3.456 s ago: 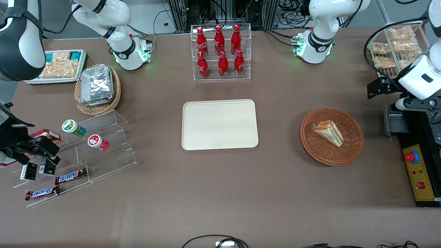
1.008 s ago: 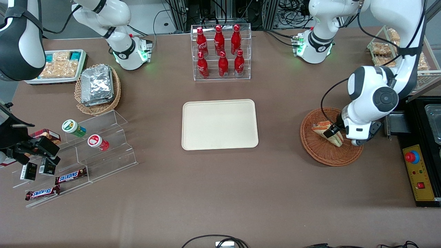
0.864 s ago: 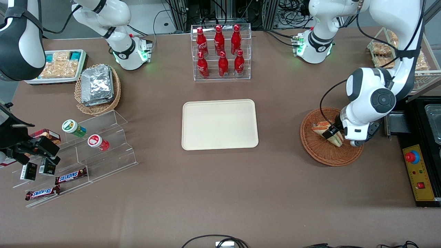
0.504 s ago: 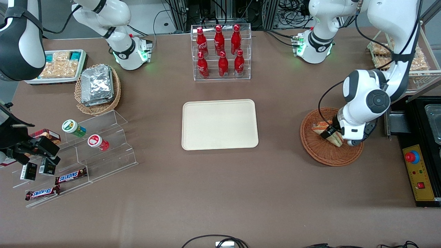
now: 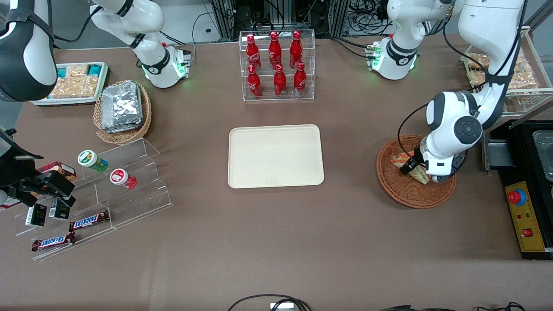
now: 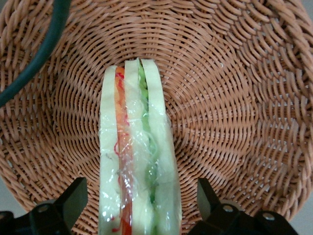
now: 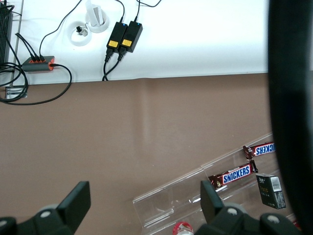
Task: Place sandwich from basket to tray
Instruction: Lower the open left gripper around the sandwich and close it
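Wicker basket (image 6: 230, 98): my gripper (image 6: 142, 208) straddles the sandwich (image 6: 134, 161) near its centre, fingers apart, apparently untouching; I'd close next.

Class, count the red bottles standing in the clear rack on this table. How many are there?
6, in the clear rack: three on the upper step, three on the lower step nearer the camera. None appears hidden.

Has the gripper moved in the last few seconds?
Yes. The gripper came down from high above the basket and now straddles the sandwich, open.
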{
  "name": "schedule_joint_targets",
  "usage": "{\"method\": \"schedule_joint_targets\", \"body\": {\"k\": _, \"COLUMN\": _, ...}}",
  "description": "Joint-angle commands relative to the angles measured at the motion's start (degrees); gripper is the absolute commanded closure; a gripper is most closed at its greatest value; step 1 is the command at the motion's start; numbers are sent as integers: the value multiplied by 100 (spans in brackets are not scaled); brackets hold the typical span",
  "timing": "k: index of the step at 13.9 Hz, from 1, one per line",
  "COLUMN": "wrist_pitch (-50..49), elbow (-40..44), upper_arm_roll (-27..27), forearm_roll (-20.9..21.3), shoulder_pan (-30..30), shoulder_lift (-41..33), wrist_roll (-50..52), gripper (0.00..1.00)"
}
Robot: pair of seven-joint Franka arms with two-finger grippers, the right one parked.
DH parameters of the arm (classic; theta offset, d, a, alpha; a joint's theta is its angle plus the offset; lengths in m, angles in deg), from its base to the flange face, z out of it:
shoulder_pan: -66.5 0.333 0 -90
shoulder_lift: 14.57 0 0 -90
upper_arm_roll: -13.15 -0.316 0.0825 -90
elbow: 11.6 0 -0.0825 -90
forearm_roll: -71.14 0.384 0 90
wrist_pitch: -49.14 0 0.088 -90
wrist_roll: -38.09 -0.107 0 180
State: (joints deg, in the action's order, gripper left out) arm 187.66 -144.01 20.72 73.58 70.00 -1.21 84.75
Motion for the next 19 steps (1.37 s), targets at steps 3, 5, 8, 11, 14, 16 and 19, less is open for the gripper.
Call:
{"method": "schedule_joint_targets", "body": {"k": 3, "wrist_pitch": 158, "elbow": -30, "upper_arm_roll": -80, "forearm_roll": 46, "shoulder_pan": 28, "shoulder_lift": 70, "wrist_roll": 89, "gripper": 100}}
{"method": "schedule_joint_targets", "body": {"k": 5, "wrist_pitch": 158, "elbow": -22, "upper_arm_roll": -80, "forearm_roll": 46, "shoulder_pan": 28, "shoulder_lift": 71, "wrist_roll": 89, "gripper": 100}}
{"method": "schedule_joint_targets", "body": {"k": 8, "wrist_pitch": 44, "elbow": 13, "upper_arm_roll": -80, "forearm_roll": 55, "shoulder_pan": 28, "shoulder_lift": -78, "wrist_roll": 203, "gripper": 100}}
{"method": "schedule_joint_targets", "body": {"k": 11, "wrist_pitch": -911, "elbow": 285, "upper_arm_roll": -63, "forearm_roll": 64, "shoulder_pan": 19, "shoulder_lift": -517, "wrist_roll": 63, "gripper": 100}}
{"method": "schedule_joint_targets", "body": {"k": 14, "wrist_pitch": -2079, "elbow": 1109, "upper_arm_roll": -1, "forearm_roll": 72, "shoulder_pan": -42, "shoulder_lift": -694, "wrist_roll": -271, "gripper": 100}}
{"method": "schedule_joint_targets", "body": {"k": 16, "wrist_pitch": -2757, "elbow": 1663, "upper_arm_roll": 261, "forearm_roll": 72, "shoulder_pan": -121, "shoulder_lift": -729, "wrist_roll": -464, "gripper": 100}}
{"method": "schedule_joint_targets", "body": {"k": 19, "wrist_pitch": -3068, "elbow": 2157, "upper_arm_roll": 902, "forearm_roll": 72, "shoulder_pan": -121, "shoulder_lift": -659, "wrist_roll": -500, "gripper": 100}}
